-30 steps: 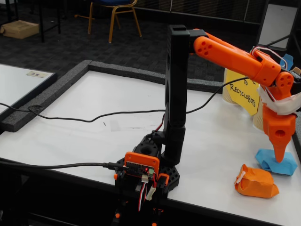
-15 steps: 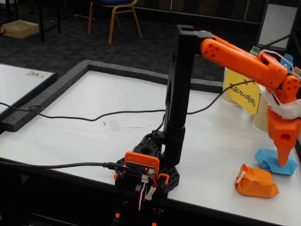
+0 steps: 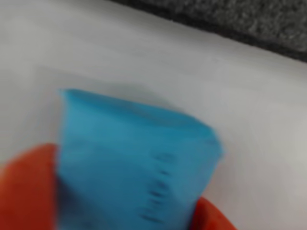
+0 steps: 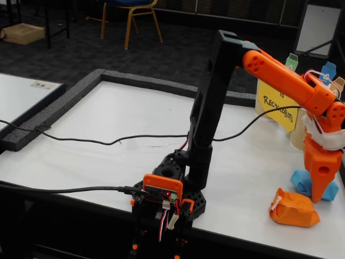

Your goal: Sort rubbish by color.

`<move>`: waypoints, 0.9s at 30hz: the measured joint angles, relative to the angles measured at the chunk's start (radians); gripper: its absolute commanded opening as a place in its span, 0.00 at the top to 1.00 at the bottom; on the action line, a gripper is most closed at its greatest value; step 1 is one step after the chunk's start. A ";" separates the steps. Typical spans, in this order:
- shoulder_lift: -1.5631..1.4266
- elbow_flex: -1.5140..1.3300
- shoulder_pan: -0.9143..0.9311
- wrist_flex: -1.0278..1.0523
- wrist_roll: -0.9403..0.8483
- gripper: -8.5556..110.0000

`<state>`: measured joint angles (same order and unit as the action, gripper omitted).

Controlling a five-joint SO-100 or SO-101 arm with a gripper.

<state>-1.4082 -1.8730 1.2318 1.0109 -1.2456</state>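
The blue wad (image 4: 299, 182) sits on the white table (image 4: 108, 124) close to its right edge in the fixed view, a little way in from the front edge. The claw (image 4: 317, 198) points straight down onto it, its orange body covering much of the paper. In the wrist view the blue wad (image 3: 136, 165) fills the lower middle, blurred, with orange fingers (image 3: 26, 191) showing on either side of it, so the claw is spread around the paper; whether the fingers actually press it I cannot tell. The orange wad (image 4: 294, 208), with a strip of white tape at its left end, lies just in front of the blue one, nearer the front edge. A yellow sign (image 4: 278, 105) stands behind, towards the back right corner.
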 measured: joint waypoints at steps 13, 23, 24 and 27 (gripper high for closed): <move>-0.031 0.035 -0.066 0.181 0.000 0.93; -0.417 -0.008 -0.149 0.245 0.058 0.93; -0.459 -0.012 -0.152 0.247 0.067 0.93; -0.571 -0.023 -0.153 0.247 0.097 0.93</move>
<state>-1.9788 -1.8960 1.0784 1.2579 -1.1490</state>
